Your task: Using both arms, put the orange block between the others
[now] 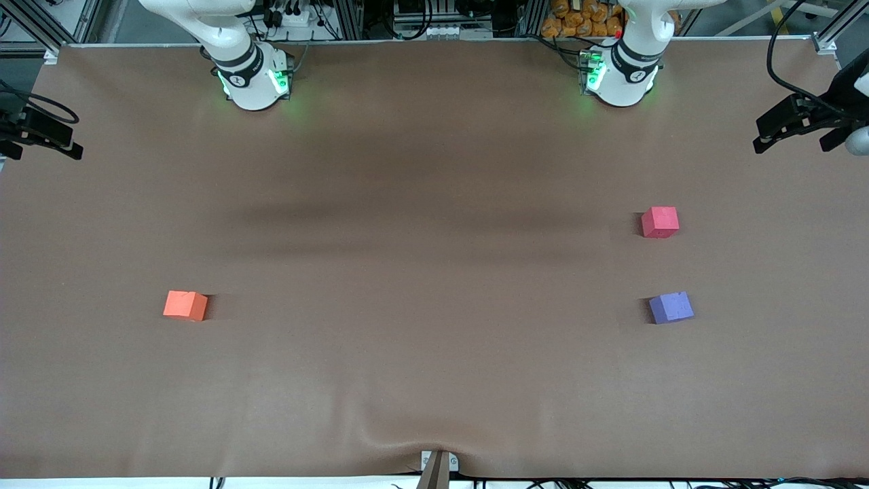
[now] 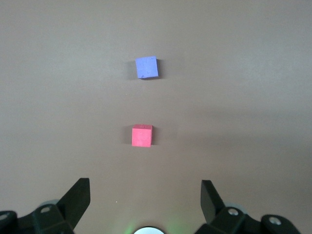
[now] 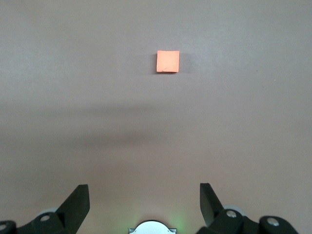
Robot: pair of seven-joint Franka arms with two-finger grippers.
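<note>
The orange block (image 1: 185, 305) sits alone on the brown counter (image 1: 421, 272) toward the right arm's end, well apart from the pinkish-red cube (image 1: 660, 222) at the left arm's end, and lies nearer the front camera than that cube. The purple cube (image 1: 671, 307) lies near the pinkish-red cube, nearer the front camera than it, with bare counter between the two. The left gripper (image 2: 146, 195) hangs high over the pinkish-red cube's end and the right gripper (image 3: 145, 195) over the orange block's end, both with jaws wide apart and holding nothing, while metal framing and cables run along the counter's edge by the arm bases.
</note>
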